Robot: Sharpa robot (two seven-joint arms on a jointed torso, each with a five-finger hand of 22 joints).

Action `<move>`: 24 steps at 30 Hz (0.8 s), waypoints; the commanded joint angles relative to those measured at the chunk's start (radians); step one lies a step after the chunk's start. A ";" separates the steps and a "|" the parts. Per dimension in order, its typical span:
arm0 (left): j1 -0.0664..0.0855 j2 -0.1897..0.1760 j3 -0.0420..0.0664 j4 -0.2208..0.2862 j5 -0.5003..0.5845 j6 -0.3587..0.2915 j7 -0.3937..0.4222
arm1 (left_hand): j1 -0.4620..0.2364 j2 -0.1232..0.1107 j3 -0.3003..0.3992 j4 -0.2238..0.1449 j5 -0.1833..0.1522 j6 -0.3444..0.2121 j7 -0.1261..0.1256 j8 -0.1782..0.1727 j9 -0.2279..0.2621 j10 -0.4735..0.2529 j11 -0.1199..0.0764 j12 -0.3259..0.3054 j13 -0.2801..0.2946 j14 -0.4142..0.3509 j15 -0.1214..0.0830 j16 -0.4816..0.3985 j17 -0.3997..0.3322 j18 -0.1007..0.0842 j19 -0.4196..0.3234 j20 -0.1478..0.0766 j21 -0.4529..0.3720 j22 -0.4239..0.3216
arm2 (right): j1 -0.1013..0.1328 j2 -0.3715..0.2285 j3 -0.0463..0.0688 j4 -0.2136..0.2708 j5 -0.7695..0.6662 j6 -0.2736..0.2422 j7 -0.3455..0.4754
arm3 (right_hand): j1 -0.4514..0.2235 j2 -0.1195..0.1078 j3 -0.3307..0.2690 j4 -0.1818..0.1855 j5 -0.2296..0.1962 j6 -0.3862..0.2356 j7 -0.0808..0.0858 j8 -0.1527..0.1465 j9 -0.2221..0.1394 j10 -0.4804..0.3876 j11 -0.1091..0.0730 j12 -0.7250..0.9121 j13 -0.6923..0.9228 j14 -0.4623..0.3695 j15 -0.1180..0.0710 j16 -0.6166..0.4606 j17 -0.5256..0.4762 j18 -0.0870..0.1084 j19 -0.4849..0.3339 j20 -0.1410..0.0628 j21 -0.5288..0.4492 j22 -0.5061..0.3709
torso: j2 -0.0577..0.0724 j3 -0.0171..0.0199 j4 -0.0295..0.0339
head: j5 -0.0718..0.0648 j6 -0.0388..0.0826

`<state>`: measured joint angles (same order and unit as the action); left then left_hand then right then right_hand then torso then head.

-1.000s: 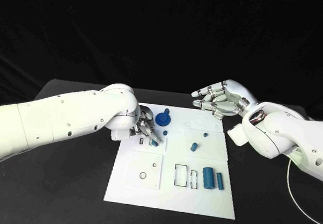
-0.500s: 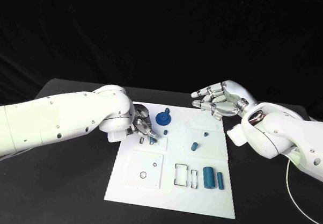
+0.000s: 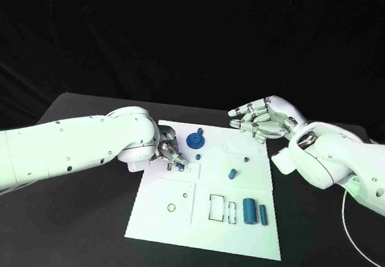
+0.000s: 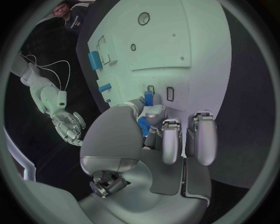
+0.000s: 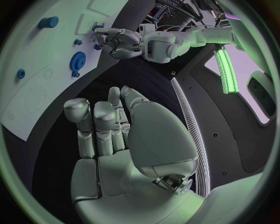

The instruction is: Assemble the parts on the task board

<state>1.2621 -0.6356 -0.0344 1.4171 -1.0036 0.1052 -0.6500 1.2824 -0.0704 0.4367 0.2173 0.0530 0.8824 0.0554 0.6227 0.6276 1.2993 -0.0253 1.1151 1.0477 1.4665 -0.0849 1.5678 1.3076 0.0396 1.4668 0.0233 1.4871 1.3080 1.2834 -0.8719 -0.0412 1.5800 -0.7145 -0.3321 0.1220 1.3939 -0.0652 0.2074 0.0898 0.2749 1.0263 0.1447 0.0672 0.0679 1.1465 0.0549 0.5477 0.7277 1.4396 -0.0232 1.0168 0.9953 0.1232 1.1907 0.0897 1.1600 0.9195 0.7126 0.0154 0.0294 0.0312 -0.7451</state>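
Note:
The white task board [image 3: 203,228] lies in the middle of the black table. My left hand [image 3: 169,152] is low over its far left part and pinches a small blue peg [image 3: 182,167] [image 4: 148,98] between thumb and a finger. The peg's end is at the small slots [image 4: 170,93] there. A blue gear [image 3: 196,140] [image 5: 77,60] stands just beyond this hand. My right hand [image 3: 263,118] [image 5: 108,135] hovers off the board's far right corner, fingers loosely bent and holding nothing.
On the board lie two small blue pieces [image 3: 232,174] [image 3: 246,159] near the middle. Two blue cylinders [image 3: 249,211] [image 3: 261,215] lie beside rectangular slots [image 3: 215,208] toward the near right. Bare black table [image 3: 72,224] surrounds the board.
My left hand has shifted slightly toward the board's left edge with the peg still pinched, and its arm has drawn back. The right hand has stayed where it was.

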 commanded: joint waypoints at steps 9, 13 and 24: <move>-0.006 0.004 0.000 -0.005 -0.058 0.100 0.000 | -0.006 -0.013 0.190 -0.177 0.000 0.001 -0.006 0.006 0.004 0.006 0.001 0.001 -0.002 0.104 0.000 0.003 0.263 -0.012 0.056 0.001 0.006 0.142 | -0.001 0.001 0.000 -0.004 0.064 0.041 0.012 | -0.007 -0.007 0.006 0.002 0.003 -0.006 0.003 0.001 0.002 -0.008 0.001 -0.005 -0.001 -0.004 0.004 -0.005 0.000 0.012 -0.009 -0.001 -0.007 -0.002 | 0.001 0.0003 -0.0015 | 0.003 -0.004; -0.006 0.004 0.000 -0.004 -0.059 0.127 -0.001 | -0.008 -0.015 0.192 -0.179 0.001 0.002 -0.006 0.006 0.004 0.007 0.001 0.003 -0.001 0.104 0.000 0.003 0.263 -0.012 0.056 0.001 0.007 0.142 | -0.001 0.001 0.000 -0.006 0.067 0.049 0.013 | -0.007 -0.007 0.006 0.002 0.003 -0.006 0.003 0.001 0.002 -0.008 0.001 -0.005 -0.001 -0.004 0.004 -0.005 0.000 0.012 -0.009 -0.001 -0.007 -0.002 | 0.000 0.0005 -0.0013 | 0.003 -0.005; -0.006 0.004 0.000 -0.004 -0.059 0.158 -0.001 | -0.010 -0.017 0.197 -0.180 0.002 0.003 -0.006 0.007 0.006 0.007 0.001 0.002 -0.002 0.104 0.000 0.003 0.263 -0.012 0.055 0.001 0.004 0.138 | -0.001 0.001 0.000 -0.009 0.068 0.061 0.013 | -0.010 -0.006 0.007 0.004 0.004 -0.008 0.003 0.000 0.002 -0.009 0.001 -0.005 -0.002 -0.004 0.005 -0.002 0.005 0.012 -0.009 -0.001 -0.008 -0.002 | 0.000 0.0004 -0.0010 | 0.003 -0.006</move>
<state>1.2620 -0.6323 -0.0291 1.4135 -1.0544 0.2068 -0.6456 1.2625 -0.0900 0.4585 0.2068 0.0512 0.8833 0.0550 0.6264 0.6313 1.2990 -0.0250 1.1151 1.0460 1.4666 -0.0848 1.5678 1.3074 0.0396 1.4668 0.0234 1.4871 1.3077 1.2833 -0.8717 -0.0412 1.5710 -0.6512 -0.2939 0.1241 1.3901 -0.0690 0.2103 0.0928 0.2749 1.0232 0.1477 0.0672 0.0679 1.1466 0.0550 0.5478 0.7263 1.4396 -0.0232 1.0128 0.9986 0.1232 1.1872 0.0861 1.1538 0.9165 0.7131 0.0158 0.0280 0.0343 -0.7505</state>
